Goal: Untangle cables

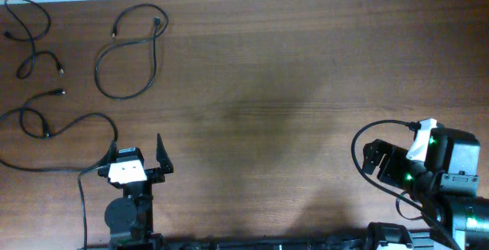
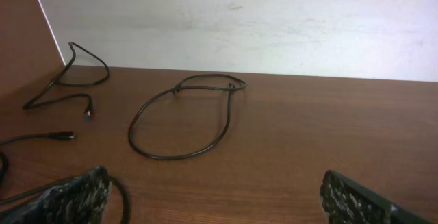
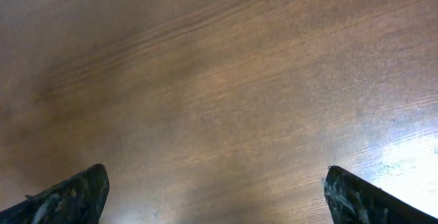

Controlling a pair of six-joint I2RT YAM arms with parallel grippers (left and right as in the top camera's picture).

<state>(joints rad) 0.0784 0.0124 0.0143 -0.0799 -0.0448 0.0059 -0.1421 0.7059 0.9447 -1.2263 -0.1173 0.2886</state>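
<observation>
Over the table [image 1: 290, 66], left gripper [image 1: 138, 152] and right gripper [image 3: 219, 200] wide apart, empty, cables [image 2: 171, 158] beside the left.

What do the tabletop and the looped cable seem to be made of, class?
Tabletop: wood or wood-look laminate, brown with running grain, smooth with a soft sheen. Looped cable: flexible black sheath, probably plastic or rubber, matte; it lies in loose curves.
</observation>
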